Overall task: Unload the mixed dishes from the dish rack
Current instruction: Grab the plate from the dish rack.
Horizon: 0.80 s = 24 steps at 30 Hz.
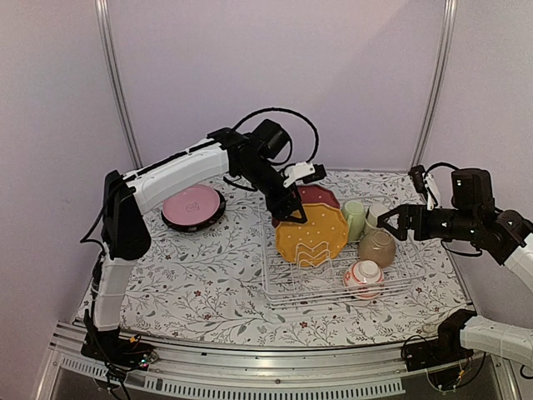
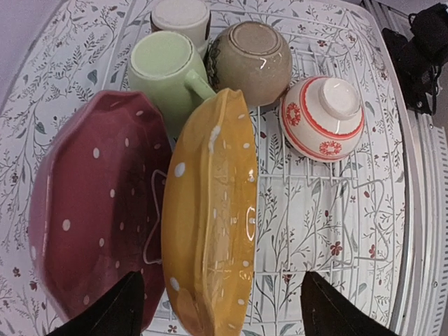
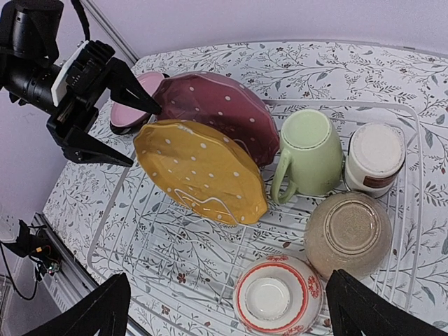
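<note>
Collision risk: left gripper (image 2: 218, 280), fingers spread astride the orange plate (image 2: 210, 210) at lower centre, could clip the neighbouring maroon dotted plate (image 2: 91, 210).

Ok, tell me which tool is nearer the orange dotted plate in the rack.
Left. The left tool hangs open at the upper edge of the orange dotted plate; the right tool is farther off, past the pale green cup.

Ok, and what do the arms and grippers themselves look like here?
The left arm and right arm have white link shells with black joints. The left arm carries a looping black cable and a white wrist block. The left gripper and right gripper are black with tapered, pointed fingers.
</note>
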{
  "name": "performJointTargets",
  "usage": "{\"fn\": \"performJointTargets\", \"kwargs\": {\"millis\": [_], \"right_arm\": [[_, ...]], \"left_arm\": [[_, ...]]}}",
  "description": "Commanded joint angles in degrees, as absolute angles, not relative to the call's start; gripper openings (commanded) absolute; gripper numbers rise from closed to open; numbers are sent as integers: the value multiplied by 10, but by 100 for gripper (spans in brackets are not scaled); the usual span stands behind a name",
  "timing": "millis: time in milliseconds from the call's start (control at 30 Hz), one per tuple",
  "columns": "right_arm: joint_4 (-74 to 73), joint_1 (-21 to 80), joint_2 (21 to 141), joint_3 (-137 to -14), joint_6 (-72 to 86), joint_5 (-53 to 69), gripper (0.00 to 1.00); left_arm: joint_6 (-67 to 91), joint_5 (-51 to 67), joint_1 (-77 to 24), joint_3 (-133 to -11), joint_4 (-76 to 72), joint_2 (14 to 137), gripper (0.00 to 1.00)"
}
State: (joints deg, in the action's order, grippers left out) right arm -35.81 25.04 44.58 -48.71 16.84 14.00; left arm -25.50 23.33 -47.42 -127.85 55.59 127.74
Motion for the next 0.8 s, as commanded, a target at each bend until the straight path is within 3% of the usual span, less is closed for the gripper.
{"fn": "performJointTargets", "kwargs": {"millis": [0,267,767], "right_arm": [[-369,247,440,-476,163,133,99],[-372,247,441,-476,162,128,99],[-374,247,442,-477,161,125,99]], "left_arm": [[-260,240,-484,-1310,583,1310,76],[-263,230,-496,-1322,586,1337,70],[-262,205,-514,-1332,585,1332,35]]}}
